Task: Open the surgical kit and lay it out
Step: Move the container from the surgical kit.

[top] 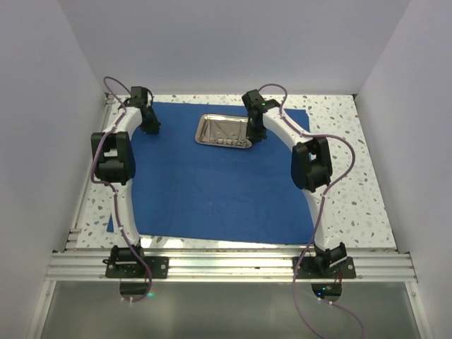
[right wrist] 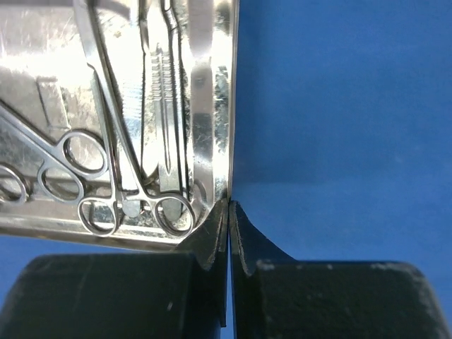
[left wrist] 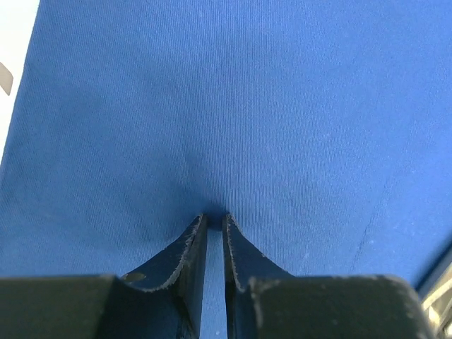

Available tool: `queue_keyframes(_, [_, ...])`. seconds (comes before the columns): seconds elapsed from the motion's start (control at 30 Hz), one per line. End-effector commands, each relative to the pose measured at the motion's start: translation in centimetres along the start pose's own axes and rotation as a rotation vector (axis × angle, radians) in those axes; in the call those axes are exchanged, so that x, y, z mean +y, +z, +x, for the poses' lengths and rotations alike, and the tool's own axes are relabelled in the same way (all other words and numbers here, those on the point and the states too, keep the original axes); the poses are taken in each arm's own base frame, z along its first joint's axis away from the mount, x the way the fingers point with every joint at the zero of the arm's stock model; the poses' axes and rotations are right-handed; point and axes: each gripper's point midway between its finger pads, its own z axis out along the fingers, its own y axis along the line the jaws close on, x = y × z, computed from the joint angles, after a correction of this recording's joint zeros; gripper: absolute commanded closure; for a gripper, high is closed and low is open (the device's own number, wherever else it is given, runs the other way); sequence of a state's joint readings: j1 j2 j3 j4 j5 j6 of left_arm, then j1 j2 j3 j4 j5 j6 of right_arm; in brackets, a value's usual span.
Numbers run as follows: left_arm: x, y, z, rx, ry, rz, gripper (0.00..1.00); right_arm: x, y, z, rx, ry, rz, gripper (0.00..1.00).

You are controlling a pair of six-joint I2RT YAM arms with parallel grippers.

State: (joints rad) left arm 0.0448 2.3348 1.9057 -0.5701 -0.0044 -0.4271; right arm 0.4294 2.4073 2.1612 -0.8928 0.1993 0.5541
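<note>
A speckled table (top: 346,183), boxed in by plain white walls and fronted by an aluminium rail (top: 226,267) at 6 o'clock, carries the royal-blue cloth (top: 212,191) spread flat, with purple cables looping off both arms. The steel tray (top: 200,133) sits on the cloth towards 12 o'clock, its slim silver instruments (right wrist: 169,106) and ring-handled forceps (right wrist: 99,141) lying inside. The right gripper (top: 256,134) stands at the tray's 3 o'clock end; from the wrist, its fingers are pressed together at the tray's near corner, the rim meeting their tips and the tray stretching away to 11 o'clock, though whether the rim is nipped cannot be told. The left gripper (top: 150,127) is down on the cloth at 10 o'clock, well apart from the tray, its fingers (left wrist: 189,244) drawn to a thin slit over a pucker of fabric; a pinch cannot be confirmed
</note>
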Motion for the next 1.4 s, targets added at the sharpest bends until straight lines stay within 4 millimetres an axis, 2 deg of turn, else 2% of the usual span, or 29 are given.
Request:
queue_keyframes(0.0, [1.0, 0.5, 0.1, 0.008, 0.009, -0.036, 0.82, -4.1, -4.1, -1.9, -0.062, 0.007, 0.075, 1.0])
queue_keyframes(0.17, [1.0, -0.4, -0.3, -0.002, 0.027, -0.035, 0.83, -8.9, -3.9, -2.5, -0.069, 0.077, 0.153, 1.0])
queue_keyframes(0.23, [0.9, -1.1, -0.3, -0.005, 0.031, -0.027, 0.83, -11.3, -3.2, -2.3, -0.052, 0.115, 0.184, 1.0])
queue_keyframes(0.33, [0.5, -1.8, -0.5, -0.01, 0.034, -0.007, 0.83, -13.6, -2.4, -2.0, -0.033, 0.149, 0.219, 1.0])
queue_keyframes(0.43, [0.3, -2.4, -0.6, -0.016, 0.036, -0.001, 0.83, -14.9, -2.0, -1.9, -0.026, 0.157, 0.249, 1.0])
queue_keyframes(0.57, [0.3, -3.3, -0.9, -0.021, 0.034, 0.003, 0.83, -15.0, -1.7, -2.0, -0.007, 0.141, 0.256, 0.98])
queue_keyframes(0.6, [0.2, -3.7, -1.1, -0.028, 0.034, 0.006, 0.83, -14.8, -1.7, -2.6, -0.016, 0.141, 0.257, 0.81])
queue_keyframes(0.67, [0.0, -4.3, -1.1, -0.033, 0.035, 0.01, 0.82, -14.9, -2.2, -3.1, -0.023, 0.139, 0.267, 0.65])
queue_keyframes(0.7, [-0.2, -5.0, -1.3, -0.042, 0.036, 0.015, 0.8, -15.0, -2.7, -3.8, -0.044, 0.141, 0.271, 0.43])
queue_keyframes(0.73, [-0.7, -5.5, -1.2, -0.04, 0.035, 0.039, 0.78, -15.0, -3.4, -4.4, -0.066, 0.141, 0.272, 0.35])
queue_keyframes(0.77, [-1.1, -6.5, -1.4, -0.056, 0.038, 0.049, 0.68, -15.2, -4.4, -5.2, -0.086, 0.142, 0.277, 0.27])
queue_keyframes(0.83, [-1.9, -7.6, -1.5, -0.065, 0.047, 0.075, 0.54, -15.5, -6.3, -6.3, -0.125, 0.142, 0.291, 0.2])
queue_keyframes(0.87, [-2.7, -8.2, -1.4, -0.074, 0.06, 0.09, 0.48, -15.6, -7.1, -6.6, -0.131, 0.143, 0.291, 0.2])
queue_keyframes(0.93, [-3.4, -10.1, -1.7, -0.108, 0.073, 0.11, 0.1, -14.6, -9.4, -7.7, -0.177, 0.141, 0.237, 0.21])
queue_keyframes(0.97, [-6.0, -11.8, -1.7, -0.151, 0.11, 0.157, 0.01, -13.8, -10.0, -8.1, -0.193, 0.136, 0.203, 0.21])
queue_keyframes(1.0, [-6.5, -11.9, -0.6, -0.141, 0.126, 0.171, 0.0, -12.5, -10.6, -8.1, -0.203, 0.114, 0.167, 0.22])
queue_keyframes(1.07, [-8.9, -13.2, 0.5, -0.139, 0.156, 0.244, 0.0, -10.4, -11.2, -8.1, -0.21, 0.083, 0.101, 0.23])
queue_keyframes(1.1, [-9.2, -13.2, 1.7, -0.111, 0.163, 0.265, 0.0, -8.9, -11.3, -7.9, -0.211, 0.058, 0.067, 0.24])
queue_keyframes(1.17, [-10.3, -14.7, 2.7, -0.112, 0.172, 0.297, 0.01, -6.7, -10.3, -7.5, -0.189, 0.033, 0.017, 0.29])
queue_keyframes(1.2, [-9.9, -14.5, 4.2, -0.085, 0.174, 0.296, 0.04, -5.7, -9.8, -7.0, -0.171, 0.018, -0.002, 0.31])
queue_keyframes(1.23, [-10.3, -15.9, 4.2, -0.107, 0.181, 0.317, 0.05, -5.0, -8.7, -6.5, -0.141, 0.014, -0.004, 0.31])
queue_keyframes(1.27, [-9.7, -15.7, 5.6, -0.084, 0.183, 0.308, 0.06, -4.8, -8.0, -6.1, -0.12, 0.01, 0.003, 0.32])
queue_keyframes(1.33, [-9.1, -16.3, 6.4, -0.081, 0.192, 0.305, 0.08, -4.5, -6.9, -5.4, -0.088, 0.012, 0.014, 0.34])
queue_keyframes(1.37, [-8.5, -16.7, 7.3, -0.075, 0.195, 0.302, 0.1, -4.8, -6.0, -4.8, -0.066, 0.008, 0.036, 0.38])
